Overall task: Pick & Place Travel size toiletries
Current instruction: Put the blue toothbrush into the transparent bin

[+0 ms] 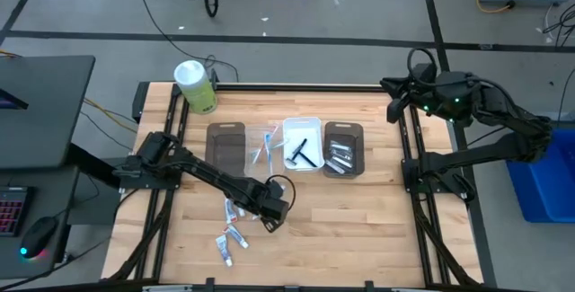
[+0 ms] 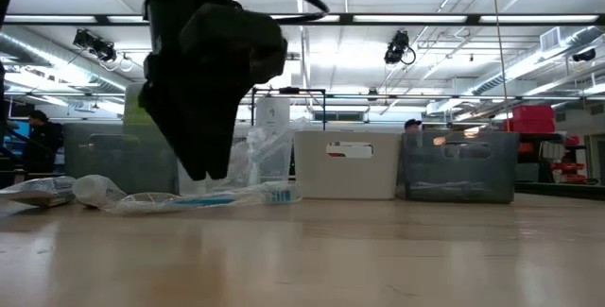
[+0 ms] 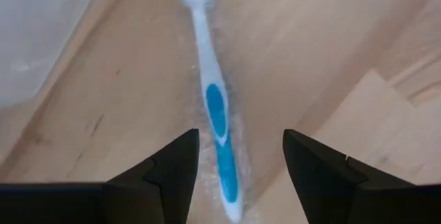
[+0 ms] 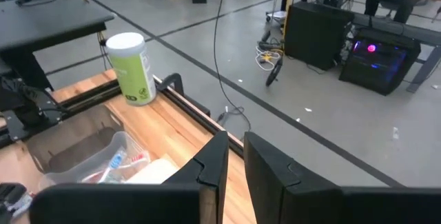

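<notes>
The left gripper (image 1: pixel 273 221) is hovering low over the front-middle of the wooden counter (image 1: pixel 359 211), its fingers (image 3: pixel 169 176) standing wide apart with nothing between them. In the left wrist view a blue-and-white toothbrush (image 3: pixel 215 110) in a clear wrapper is lying flat on the counter, running lengthwise through the gap between the fingers, its handle end nearest the gripper; no contact is showing.

Just left of the gripper, a few mini toothpaste tubes (image 1: pixel 232 232) are lying scattered on the bare wood. Behind them a row of trays is sitting across the middle of the counter: a dark tray (image 1: pixel 225 146), a clear tray (image 1: pixel 263 148) holding blue-white toothbrushes, a white tray (image 1: pixel 303 131) holding two black razors (image 1: pixel 300 151), and another dark tray (image 1: pixel 344 132) holding small silvery tubes (image 1: pixel 338 156). A green-and-white canister (image 1: pixel 195 86) is standing at the back left corner.

The right gripper (image 4: pixel 236 156) is waiting high over the back right part of the counter, its fingers nearly together and holding nothing.
</notes>
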